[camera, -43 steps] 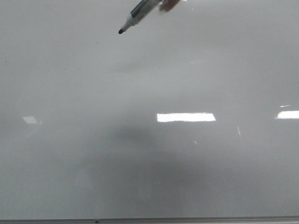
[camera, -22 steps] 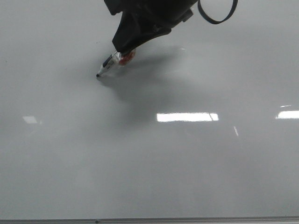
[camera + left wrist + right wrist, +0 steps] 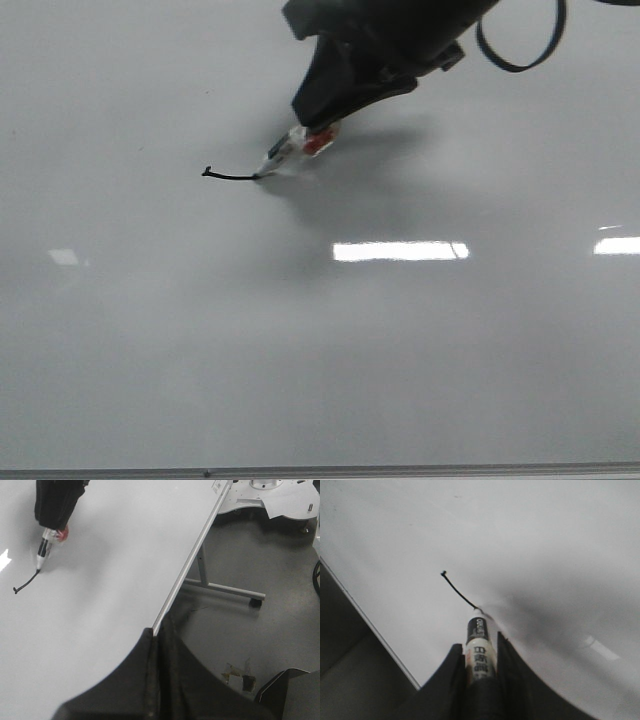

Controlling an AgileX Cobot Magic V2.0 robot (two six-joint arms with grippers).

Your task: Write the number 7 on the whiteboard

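Note:
The whiteboard (image 3: 320,350) fills the front view, glossy pale grey with a thin metal edge strip. My right gripper (image 3: 325,128) is shut on a white marker (image 3: 285,152) whose tip touches the board. From the tip a short, slightly wavy black stroke (image 3: 228,176), the top of the number 7, runs left. The right wrist view shows the marker (image 3: 480,650) between the fingers and the stroke (image 3: 457,591) ahead of its tip. The left wrist view shows the stroke (image 3: 27,582), the marker (image 3: 45,552) and my left gripper (image 3: 159,632), shut and empty at the board's edge (image 3: 187,567).
Bright light reflections (image 3: 400,250) lie on the board. Beyond the board's edge the left wrist view shows grey floor, a table leg with a caster (image 3: 227,587) and a white robot base (image 3: 270,492).
My right gripper came down from the top of the view, set the marker tip on the board, then moved right, drawing a short black stroke.

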